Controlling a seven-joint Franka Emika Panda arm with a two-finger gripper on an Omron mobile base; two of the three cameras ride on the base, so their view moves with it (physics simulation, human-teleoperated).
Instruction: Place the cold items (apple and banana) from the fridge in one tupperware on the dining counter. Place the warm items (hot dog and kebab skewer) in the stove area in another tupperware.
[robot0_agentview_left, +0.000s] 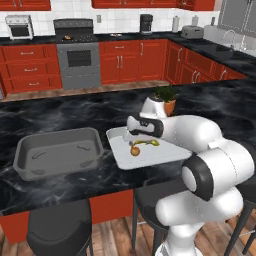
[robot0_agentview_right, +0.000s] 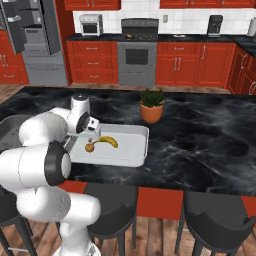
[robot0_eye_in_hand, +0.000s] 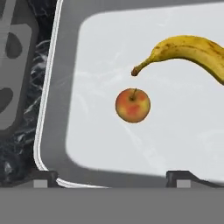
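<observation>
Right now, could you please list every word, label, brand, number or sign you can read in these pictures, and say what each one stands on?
None: no readable text shows in any view.
White tupperware, apple, banana: no print or sticker.
Grey tupperware: plain.
Stove, microwave, coffee maker: any panel markings are too small and blurred to read.

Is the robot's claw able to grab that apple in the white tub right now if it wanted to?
Probably yes. The gripper hangs open right above the white tub, and the apple lies bare on the tub floor. The banana lies apart from it, so nothing seems to block the way down.
</observation>
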